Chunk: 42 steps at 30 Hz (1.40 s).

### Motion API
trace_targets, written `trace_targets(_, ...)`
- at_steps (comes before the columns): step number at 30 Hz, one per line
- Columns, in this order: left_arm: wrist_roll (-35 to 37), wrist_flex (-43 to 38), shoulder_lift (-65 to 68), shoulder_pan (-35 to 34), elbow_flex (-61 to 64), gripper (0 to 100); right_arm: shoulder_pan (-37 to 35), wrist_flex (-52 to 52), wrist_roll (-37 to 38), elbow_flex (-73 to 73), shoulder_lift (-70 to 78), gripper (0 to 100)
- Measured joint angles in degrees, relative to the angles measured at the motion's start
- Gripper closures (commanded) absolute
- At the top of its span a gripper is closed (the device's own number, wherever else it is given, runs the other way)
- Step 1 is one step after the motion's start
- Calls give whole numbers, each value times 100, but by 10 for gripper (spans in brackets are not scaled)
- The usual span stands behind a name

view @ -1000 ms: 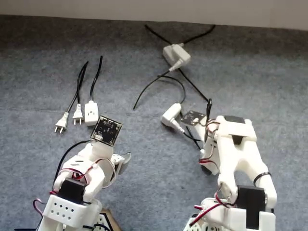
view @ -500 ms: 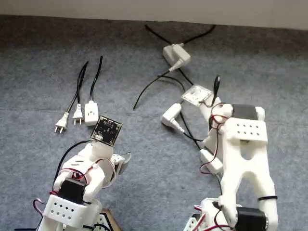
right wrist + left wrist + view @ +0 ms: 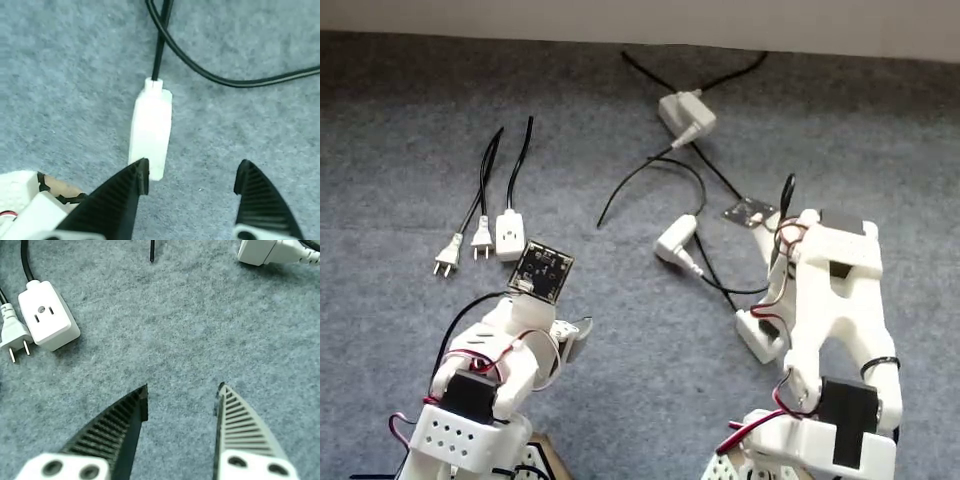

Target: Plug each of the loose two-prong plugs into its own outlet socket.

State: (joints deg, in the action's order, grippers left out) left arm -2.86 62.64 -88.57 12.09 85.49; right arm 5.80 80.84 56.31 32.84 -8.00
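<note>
Two small white two-prong plugs (image 3: 447, 255) (image 3: 481, 238) lie beside a white outlet socket (image 3: 509, 233) on the grey carpet, at the left. The left arm (image 3: 500, 360) sits on the near side of them. Its gripper (image 3: 182, 387) is open over bare carpet, with the socket (image 3: 47, 315) and one plug (image 3: 15, 335) ahead of it. A white cord-end block (image 3: 758, 335) lies against the right arm (image 3: 830, 300). My right gripper (image 3: 194, 165) hangs open just above the carpet, one fingertip (image 3: 137, 175) beside that block (image 3: 150, 132). I cannot see the block's face.
Two larger white angled plugs (image 3: 676, 238) (image 3: 685, 113) lie mid-table and farther back, with black cords (image 3: 660, 165) looping between them. A cord (image 3: 260, 80) crosses ahead of the right gripper. Open carpet lies between the two arms.
The right arm has stretched away from its base and shifted right, uncovering the white block beside it. The left arm and the plugs at the left have not moved.
</note>
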Motion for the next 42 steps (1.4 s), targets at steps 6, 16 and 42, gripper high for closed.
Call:
trace_targets(6, 0, 0, 0, 0, 0, 775, -229, -308, 18, 615, -26, 724)
trace_targets(16, 0, 0, 0, 9, 0, 775, -800, -475, -325, 1134, -9, 724)
trace_targets(42, 721, 0, 0, -387, -369, 771, 721, -281, -2989, -316, -527, 724)
